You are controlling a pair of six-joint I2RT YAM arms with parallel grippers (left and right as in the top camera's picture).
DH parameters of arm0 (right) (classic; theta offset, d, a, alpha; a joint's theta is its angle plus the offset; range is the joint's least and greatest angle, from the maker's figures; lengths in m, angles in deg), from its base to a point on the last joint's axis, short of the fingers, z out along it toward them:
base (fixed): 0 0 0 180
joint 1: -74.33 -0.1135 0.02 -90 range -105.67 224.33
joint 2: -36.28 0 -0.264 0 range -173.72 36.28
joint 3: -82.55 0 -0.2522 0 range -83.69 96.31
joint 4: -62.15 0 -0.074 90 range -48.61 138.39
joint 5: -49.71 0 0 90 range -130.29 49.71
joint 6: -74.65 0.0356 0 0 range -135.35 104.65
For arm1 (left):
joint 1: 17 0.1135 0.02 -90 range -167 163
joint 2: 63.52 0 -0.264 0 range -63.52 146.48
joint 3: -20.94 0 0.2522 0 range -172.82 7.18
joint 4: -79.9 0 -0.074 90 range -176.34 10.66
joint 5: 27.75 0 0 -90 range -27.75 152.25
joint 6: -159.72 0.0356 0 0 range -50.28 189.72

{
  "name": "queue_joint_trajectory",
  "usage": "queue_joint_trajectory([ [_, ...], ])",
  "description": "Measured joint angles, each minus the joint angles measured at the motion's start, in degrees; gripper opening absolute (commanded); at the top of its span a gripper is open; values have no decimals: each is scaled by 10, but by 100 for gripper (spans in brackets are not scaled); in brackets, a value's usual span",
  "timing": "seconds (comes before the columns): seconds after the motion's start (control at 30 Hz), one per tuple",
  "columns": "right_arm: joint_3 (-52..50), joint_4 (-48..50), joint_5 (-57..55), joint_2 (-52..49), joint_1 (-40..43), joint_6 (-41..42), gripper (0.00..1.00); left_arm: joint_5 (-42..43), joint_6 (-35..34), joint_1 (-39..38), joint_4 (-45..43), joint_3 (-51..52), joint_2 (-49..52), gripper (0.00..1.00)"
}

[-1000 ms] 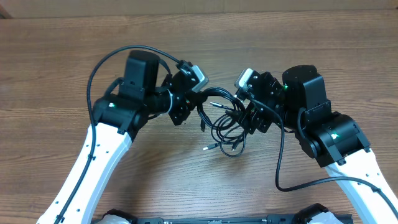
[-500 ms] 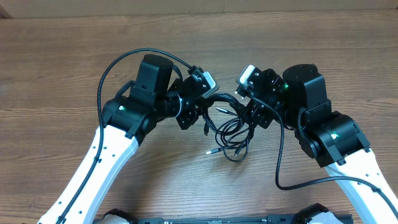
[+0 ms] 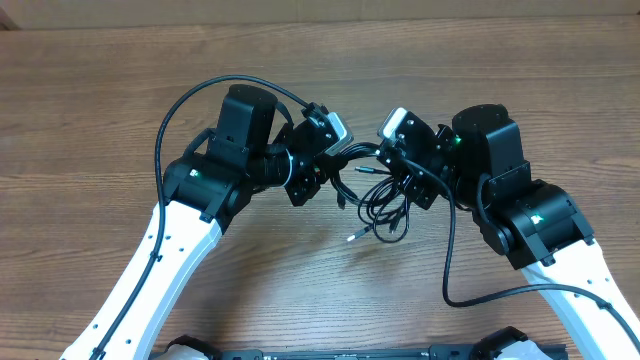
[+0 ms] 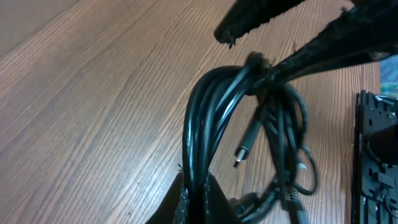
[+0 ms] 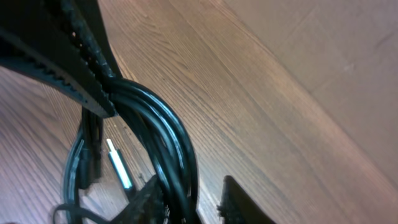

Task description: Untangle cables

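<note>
Overhead: both arms meet mid-frame over the wood desk (image 3: 100, 100); the cables (image 3: 380, 205) hang as a messy looped bundle betw the left pincer (image 3: 318, 180) and the right pincer (image 3: 398, 182), just below centre; top of the bundle is stretched across betw the two, loops sag under it twd the desk; one silver-tipped plug (image 3: 353, 238) sticks out at the lower left of the bundle; can't read the jaw gaps from up here, too much black on black.

Left wrist: several strands of the cables (image 4: 202, 130) run up from the bottom centre, squeezed tight betw this pincer's own fingers (image 4: 180, 202), so the left pincer is clamped on the cables; bundle arcs up to the upper right, where it's hooked on the lower finger of the right pincer; its other finger pokes in at the top of the frame, tip clearly apart from the bundle; a plug end (image 4: 245, 146) dangles mid-frame; more loops at lower right.

Right wrist: cables (image 5: 165, 124) curve from the left pincer's fingers (image 5: 81, 43) at upper left, pinched there, down to bottom centre; they sit against one of the right pincer's fingers (image 5: 149, 202); the other one is off to the right w/ desk showing in the gap, so the right pincer looks parted, not clamped; a silver plug tip (image 5: 118, 165) shows at lower left.
</note>
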Motion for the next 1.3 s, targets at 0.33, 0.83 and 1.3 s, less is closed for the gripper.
queue_joint_trajectory([
  [0.33, 0, -2, 1, 0, 0, 5, 5, 2, 0, 0, -4, -3, 0, 4],
  [0.83, 0, 19, -34, -2, -10, 157, 4, -28, -37, -1, -8, -11, 0, 4],
  [1.3, 0, 36, -112, -4, -14, 273, 4, -116, -132, -9, -10, -13, 0, 4],
])
